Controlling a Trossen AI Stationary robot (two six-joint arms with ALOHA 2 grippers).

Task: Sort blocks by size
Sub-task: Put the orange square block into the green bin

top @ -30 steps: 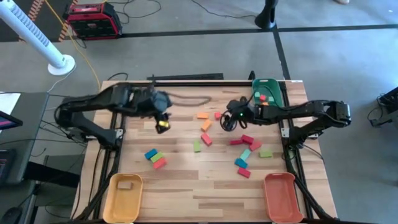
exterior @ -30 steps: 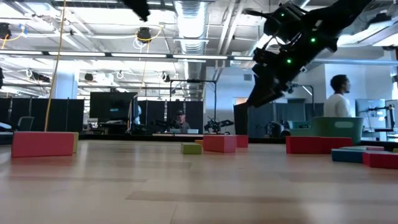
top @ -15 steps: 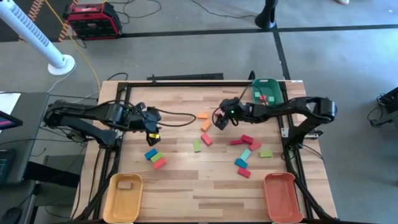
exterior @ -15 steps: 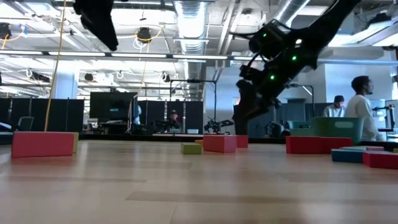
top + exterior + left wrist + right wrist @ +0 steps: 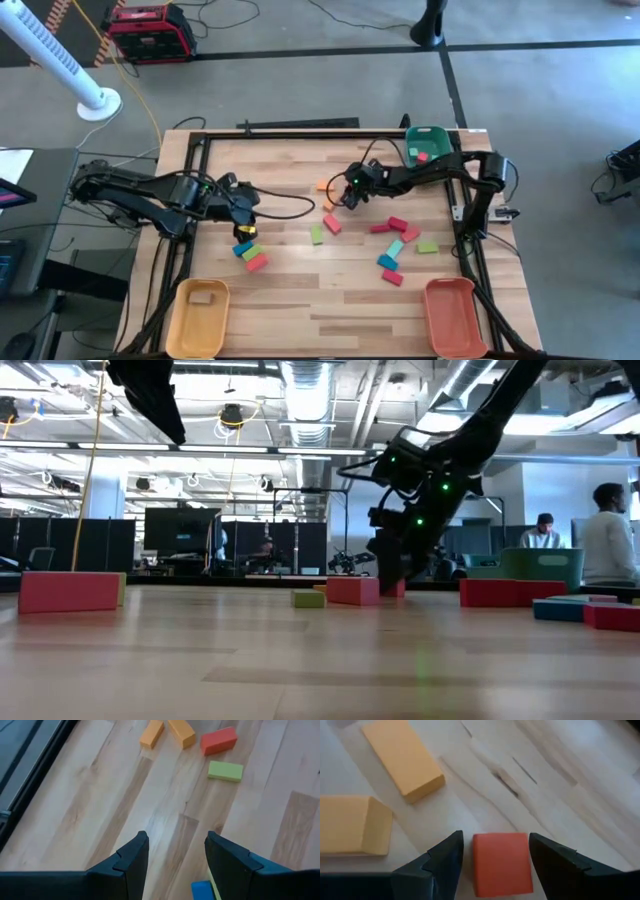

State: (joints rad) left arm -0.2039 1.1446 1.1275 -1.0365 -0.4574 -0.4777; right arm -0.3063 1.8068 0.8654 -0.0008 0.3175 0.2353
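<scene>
Small blocks lie scattered on the wooden table [image 5: 300, 290]. My right gripper [image 5: 350, 196] is open and low over the table, its fingers standing on either side of a small red cube [image 5: 500, 862] with narrow gaps; I see no touch. Two orange blocks [image 5: 402, 757] [image 5: 350, 825] lie just beyond the cube. My left gripper [image 5: 243, 226] is open and empty high above the table, near a blue block [image 5: 202, 890] of the blue, green and red cluster [image 5: 247, 251]. In the low view the right gripper [image 5: 392, 575] hangs by a red block [image 5: 352, 590].
A green tray [image 5: 428, 146] holding a red block stands at the far right. A yellow tray [image 5: 200, 312] with a tan block and an orange tray [image 5: 452, 316] stand at the near edge. More red, teal and green blocks [image 5: 395, 248] lie right of centre.
My right gripper has gone toward the table's left edge and down, and now stands low around the red cube. My left gripper has gone toward the near edge and a little left, to high above the table near the blue, green and red cluster. No block has moved.
</scene>
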